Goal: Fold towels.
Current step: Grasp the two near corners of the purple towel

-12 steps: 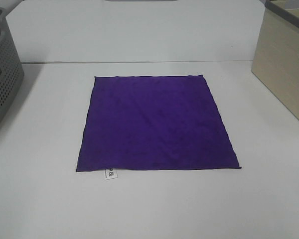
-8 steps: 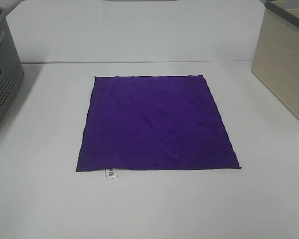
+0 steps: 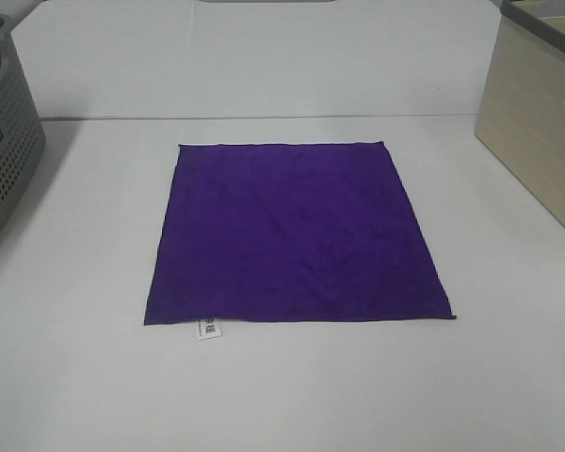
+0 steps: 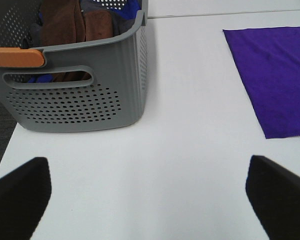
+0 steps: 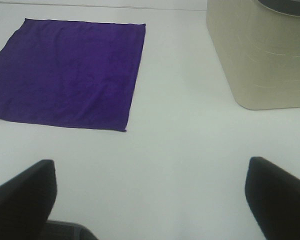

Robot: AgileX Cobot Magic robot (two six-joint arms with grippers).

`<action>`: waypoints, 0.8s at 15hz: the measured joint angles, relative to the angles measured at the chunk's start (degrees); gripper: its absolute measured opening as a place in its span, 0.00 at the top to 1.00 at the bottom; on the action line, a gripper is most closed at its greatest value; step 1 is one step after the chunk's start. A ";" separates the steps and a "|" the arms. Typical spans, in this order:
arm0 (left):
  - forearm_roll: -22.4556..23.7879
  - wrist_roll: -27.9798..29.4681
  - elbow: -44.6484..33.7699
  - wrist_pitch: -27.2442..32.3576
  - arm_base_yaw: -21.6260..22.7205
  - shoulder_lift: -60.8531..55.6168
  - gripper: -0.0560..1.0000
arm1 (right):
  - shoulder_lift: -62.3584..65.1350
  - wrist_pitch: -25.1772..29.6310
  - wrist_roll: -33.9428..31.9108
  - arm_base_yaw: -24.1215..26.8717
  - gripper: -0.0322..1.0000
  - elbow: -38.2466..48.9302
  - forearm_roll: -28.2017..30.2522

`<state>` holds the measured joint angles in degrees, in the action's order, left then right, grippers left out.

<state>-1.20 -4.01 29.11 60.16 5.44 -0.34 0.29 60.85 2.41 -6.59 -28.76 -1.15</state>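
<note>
Single purple towel (image 3: 297, 231) lies spread flat and unfolded at the middle of the white counter (image 3: 282, 405), its small white tag (image 3: 208, 329) protruding from the near edge close to the left corner. The cloth is square, so it has no long axis; its edges run roughly parallel to the counter's front.

Neither arm appears in the high view. The left end effector (image 4: 147, 172) hangs over bare counter with its two dark fingers spread wide and nothing between them; the right end effector (image 5: 150, 170) is likewise fully spread and empty. Each is well apart from the cloth. From either one the towel lies forward and toward the centre line: the left arm faces the near left corner by the tag, the right arm the near right corner. Neither is clearly the nearer, which suits a two-arm pinch of the near corners, judged to be the first step; no fold is made yet.

Containers: a grey perforated basket (image 4: 90, 107) stands at the left of the counter, beside the left arm, holding what appear to be brown and blue fabrics. A beige bin (image 5: 260, 60) stands at the right; its contents are hidden.
</note>
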 joint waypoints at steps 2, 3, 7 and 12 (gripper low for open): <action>0.00 0.00 0.00 0.00 0.00 0.00 0.01 | 0.00 0.00 0.00 0.00 0.02 0.00 0.00; 0.00 0.00 0.00 0.00 0.00 0.00 0.01 | 0.00 0.00 0.00 0.00 0.02 0.00 0.00; 0.00 0.00 0.29 0.69 0.00 0.74 0.01 | -4.18 1.43 0.00 0.00 0.02 -2.01 0.00; -0.52 0.00 16.79 9.45 0.00 30.88 0.01 | -41.20 4.07 -4.58 0.00 0.02 -19.54 4.58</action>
<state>-1.72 -4.01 45.89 69.61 5.44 30.54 -40.91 64.92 -2.18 -6.59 -48.30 3.44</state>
